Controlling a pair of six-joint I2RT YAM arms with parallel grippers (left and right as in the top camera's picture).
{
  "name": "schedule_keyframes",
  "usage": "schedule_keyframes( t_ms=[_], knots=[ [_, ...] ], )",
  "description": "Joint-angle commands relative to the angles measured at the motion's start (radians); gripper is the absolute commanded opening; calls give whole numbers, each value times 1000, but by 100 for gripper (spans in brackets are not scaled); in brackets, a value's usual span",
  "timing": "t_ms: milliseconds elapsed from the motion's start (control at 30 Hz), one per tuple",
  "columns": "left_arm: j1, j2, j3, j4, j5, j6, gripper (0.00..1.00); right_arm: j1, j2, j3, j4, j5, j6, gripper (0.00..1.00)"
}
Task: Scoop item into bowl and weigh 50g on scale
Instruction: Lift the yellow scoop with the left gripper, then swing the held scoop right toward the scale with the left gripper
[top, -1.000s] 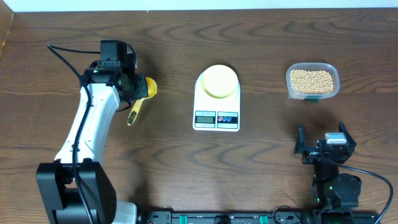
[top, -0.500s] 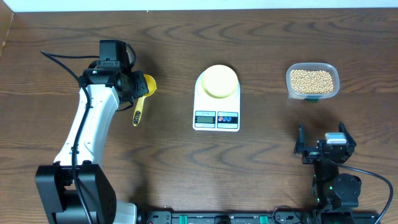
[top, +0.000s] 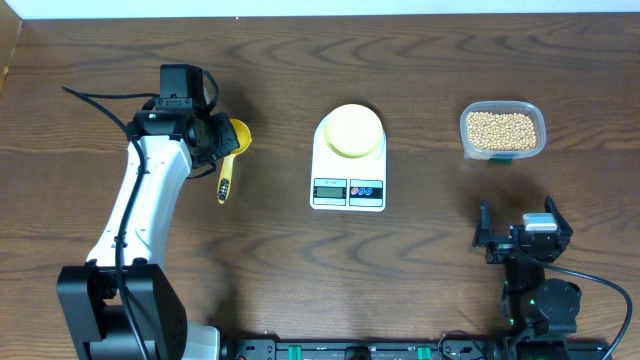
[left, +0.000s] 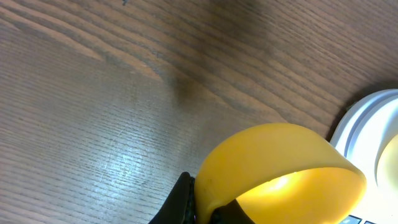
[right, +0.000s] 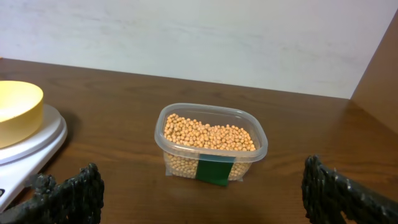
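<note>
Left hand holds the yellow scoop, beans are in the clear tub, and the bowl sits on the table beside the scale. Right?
No: the bowl sits on the scale, not beside it; the overhead view shows this. The rest stands.

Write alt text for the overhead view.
The left claw holds a yellow scoop left of a white scale carrying a pale yellow bowl. A clear tub of beans sits far right, with the open right claw below it in frame.
</note>
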Motion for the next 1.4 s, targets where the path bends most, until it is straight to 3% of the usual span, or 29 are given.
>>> schedule_keyframes(
  t_ms=[0, 1100, 1233, 1367],
  knots=[
    [0, -23, -6, -4, -8, -6, 8, 7, -7, -2, -4, 8, -14, 99],
    [0, -22, -6, -13, -8, -10, 8, 7, -7, -2, -4, 8, -14, 99],
    [0, -22, -6, -11, -8, -121, 8, 7, -7, -2, -4, 8, -14, 99],
    [0, -22, -6, -20, -8, -334, 8, 7, -7, -2, -4, 8, -14, 99]
  ],
)
